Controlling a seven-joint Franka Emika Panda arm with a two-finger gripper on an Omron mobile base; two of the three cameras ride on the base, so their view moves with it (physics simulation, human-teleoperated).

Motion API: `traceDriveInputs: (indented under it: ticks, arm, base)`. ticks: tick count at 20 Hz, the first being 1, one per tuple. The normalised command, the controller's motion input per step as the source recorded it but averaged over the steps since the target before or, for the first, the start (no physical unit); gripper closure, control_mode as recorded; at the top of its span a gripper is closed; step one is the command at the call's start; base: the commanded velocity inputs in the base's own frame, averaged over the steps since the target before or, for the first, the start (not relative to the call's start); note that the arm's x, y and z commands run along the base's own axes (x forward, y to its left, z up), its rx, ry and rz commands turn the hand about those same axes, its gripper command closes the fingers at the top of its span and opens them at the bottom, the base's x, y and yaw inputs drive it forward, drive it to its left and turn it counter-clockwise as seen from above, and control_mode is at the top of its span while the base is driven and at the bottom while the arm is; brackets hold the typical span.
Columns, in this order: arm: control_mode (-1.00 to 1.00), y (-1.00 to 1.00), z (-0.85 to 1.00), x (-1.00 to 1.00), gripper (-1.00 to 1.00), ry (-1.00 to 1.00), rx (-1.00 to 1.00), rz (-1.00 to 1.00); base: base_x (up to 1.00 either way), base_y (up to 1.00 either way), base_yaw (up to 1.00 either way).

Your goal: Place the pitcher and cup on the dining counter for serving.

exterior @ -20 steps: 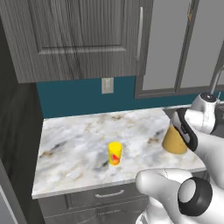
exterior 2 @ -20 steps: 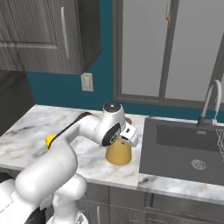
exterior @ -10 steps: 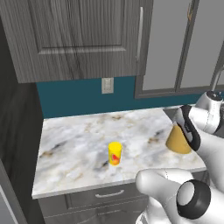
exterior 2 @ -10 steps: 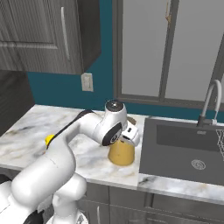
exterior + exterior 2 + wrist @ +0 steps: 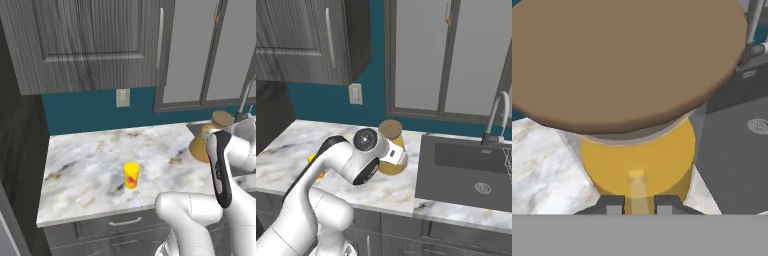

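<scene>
The mustard-yellow pitcher [image 5: 390,161] with its flat tan-brown lid [image 5: 390,128] is at the counter's right end beside the sink, and shows again as the pitcher [image 5: 202,146]. My gripper [image 5: 637,204] is shut on a narrow ridge on the side of the pitcher [image 5: 637,150], one fingertip on each side of it, under the broad lid [image 5: 627,60]. The pitcher looks raised a little off the marble. The small yellow cup [image 5: 131,175] with a red-orange mark stands upright and apart, mid-counter near the front edge. The dining counter is out of view.
The marble counter [image 5: 85,165] ends in a dark sink [image 5: 466,170] with a curved faucet [image 5: 495,116] on the right. Upper cabinets [image 5: 100,40] hang close above. A wall outlet [image 5: 122,97] sits on the teal backsplash. My arm's wrist [image 5: 363,157] crosses in front of the pitcher.
My gripper has shut on the pitcher. The pitcher has since risen slightly, so its lid now shows above the hand. The cup has not moved.
</scene>
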Motion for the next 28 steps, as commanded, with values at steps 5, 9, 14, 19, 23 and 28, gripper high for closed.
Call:
traceDriveInputs:
  ticks: [5,9,14,19,23,28]
  arm:
    - [-1.00,0.38,1.00,-0.32,1.00,-0.13,-0.08,0.00]
    - [-1.00,0.17,1.00,-0.61,1.00,0.00,0.00,0.01]
    - [-1.00,0.12,0.73,-0.55,1.00,0.02,0.00,0.07]
    - [1.00,0.17,0.04,-0.36,1.00,-0.10,-0.03,0.05]
    - [1.00,0.00,0.00,0.00,1.00,0.00,0.00,0.00]
    - [1.00,0.00,0.00,0.00,1.00,0.00,0.00,0.00]
  base:
    - [0.00,0.00,0.00]
    - [0.00,0.00,0.00]
    - [0.00,0.00,0.00]
    - [-0.24,0.16,0.12]
    - [-0.40,0.28,0.71]
    - [-0.11,0.04,1.00]
